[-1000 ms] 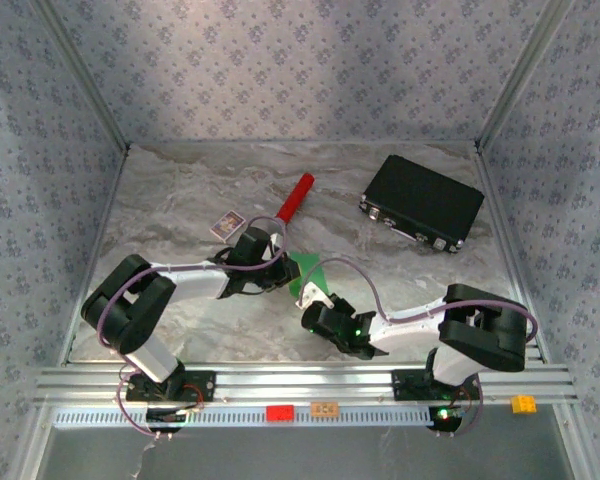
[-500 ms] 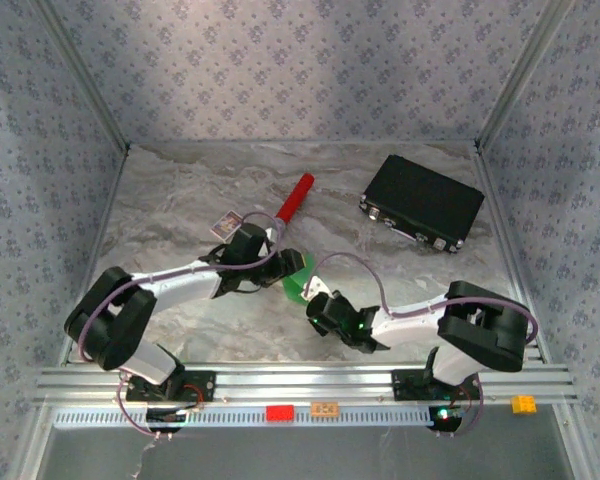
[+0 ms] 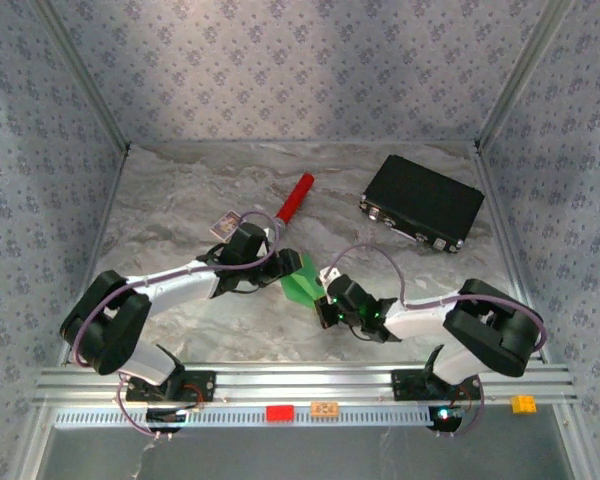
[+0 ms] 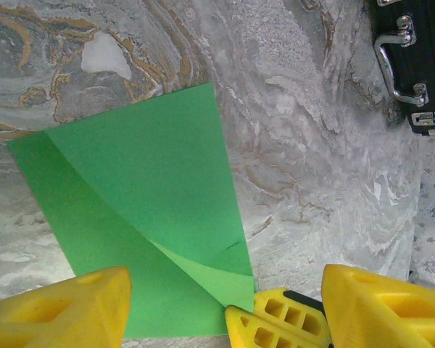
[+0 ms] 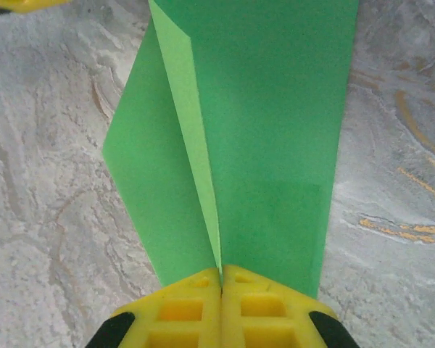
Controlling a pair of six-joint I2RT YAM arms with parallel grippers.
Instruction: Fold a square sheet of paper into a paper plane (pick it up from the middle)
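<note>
Between the wide-parted fingers of the left end effector (image 4: 221, 293), the square sheet of paper (image 4: 138, 210) spreads over the marbled surface (image 4: 312, 145), one flap curling over along a soft, uncreased line. The left end effector holds nothing. The right end effector (image 5: 221, 279), reaching in between the left one's fingers, is closed fully on the sheet's near edge, pinching two layers where they meet. Step in hand, as judged: an early fold, the layers gathered but not yet pressed flat. The next move likely calls for the left end effector to press or pinch the flap, with the right holding the edges aligned, so the crease runs straight
</note>
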